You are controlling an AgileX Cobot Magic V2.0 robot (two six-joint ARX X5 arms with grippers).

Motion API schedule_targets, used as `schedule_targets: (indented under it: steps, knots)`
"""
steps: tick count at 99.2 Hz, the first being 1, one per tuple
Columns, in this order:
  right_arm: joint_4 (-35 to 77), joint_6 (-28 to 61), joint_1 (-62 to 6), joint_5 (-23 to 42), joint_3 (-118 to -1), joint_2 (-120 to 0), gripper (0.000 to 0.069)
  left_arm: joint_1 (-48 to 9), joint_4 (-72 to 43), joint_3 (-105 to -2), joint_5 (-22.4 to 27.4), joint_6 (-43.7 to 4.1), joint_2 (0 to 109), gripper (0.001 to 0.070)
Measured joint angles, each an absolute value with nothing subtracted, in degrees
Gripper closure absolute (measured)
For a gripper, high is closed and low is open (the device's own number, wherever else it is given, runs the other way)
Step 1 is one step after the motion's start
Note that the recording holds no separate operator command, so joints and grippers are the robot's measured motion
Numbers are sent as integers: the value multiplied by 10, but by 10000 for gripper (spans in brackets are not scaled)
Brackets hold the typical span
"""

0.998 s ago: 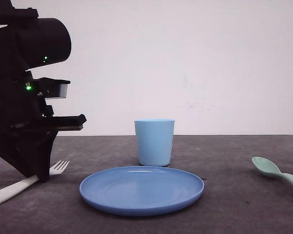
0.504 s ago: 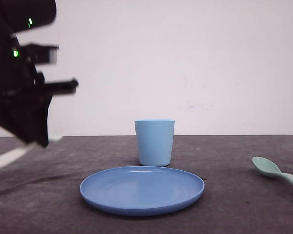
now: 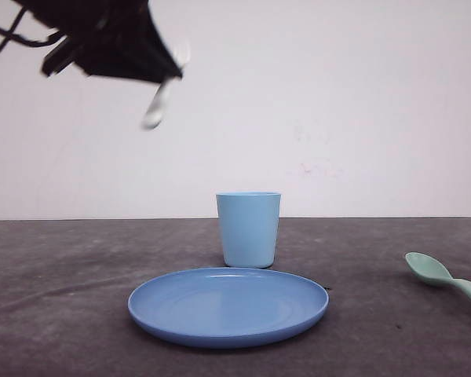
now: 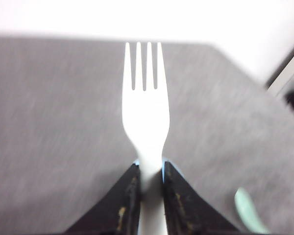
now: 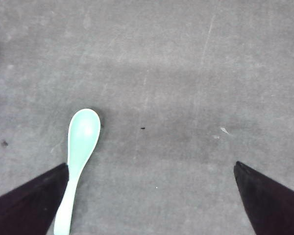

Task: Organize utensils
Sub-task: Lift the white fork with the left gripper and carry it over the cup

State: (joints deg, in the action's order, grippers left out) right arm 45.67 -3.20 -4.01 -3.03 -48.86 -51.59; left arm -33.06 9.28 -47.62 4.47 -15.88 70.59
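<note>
Left pincer point(image 4: 147, 183) clamps my one white four-tined fork point(image 4: 145, 115) by its handle — right pincer point(image 5: 152, 196) gapes over one mint-green spoon point(image 5: 78, 156).

Your plate point(image 3: 228, 305) sits centre on the bench point(image 3: 63, 314), cup point(image 3: 249, 229) directly behind it. Spoon point(image 3: 443, 281) lies far right on the bench. Fork point(image 3: 158, 102) is up high at left, in the left gripper point(image 4: 148, 178), above the bench.
</note>
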Motion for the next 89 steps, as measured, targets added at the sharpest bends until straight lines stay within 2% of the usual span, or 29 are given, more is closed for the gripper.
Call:
schedule_targets:
  steps: [48, 70, 89]
  knots:
    - [459, -32, -40, -30, -489, -516, 11, -359, 365, -476, 46, -109, 856, 663]
    - [470, -32, -40, -30, -489, -516, 11, -359, 466, -476, 47, -95, 927, 663]
    - [475, -32, -40, -30, -489, -516, 11, -359, 509, -477, 59, -69, 978, 663]
